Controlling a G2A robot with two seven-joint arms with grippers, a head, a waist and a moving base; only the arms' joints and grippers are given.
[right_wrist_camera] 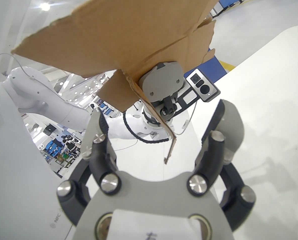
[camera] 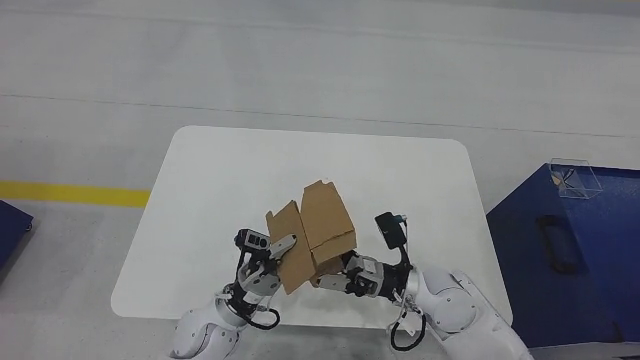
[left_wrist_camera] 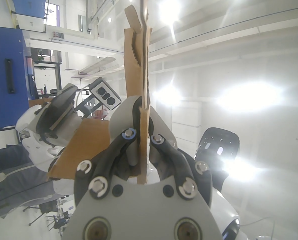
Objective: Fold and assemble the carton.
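Note:
A brown cardboard carton (camera: 315, 232), partly unfolded with loose flaps, hangs in the air over the front part of the white table (camera: 300, 160). My left gripper (camera: 283, 247) is shut on one carton panel; in the left wrist view the cardboard edge (left_wrist_camera: 136, 76) runs straight up from between the pads of that gripper (left_wrist_camera: 142, 112). My right gripper (camera: 337, 278) sits under the carton's near right corner. In the right wrist view this gripper (right_wrist_camera: 160, 119) is open, its fingers (right_wrist_camera: 221, 118) wide apart, and a narrow flap (right_wrist_camera: 164, 128) of the carton (right_wrist_camera: 129, 33) hangs between them without touching.
A blue cabinet (camera: 570, 260) stands right of the table, with a clear plastic box (camera: 575, 178) on top. The table's far half (camera: 320, 155) is bare. Grey floor with yellow lines (camera: 70, 194) surrounds it.

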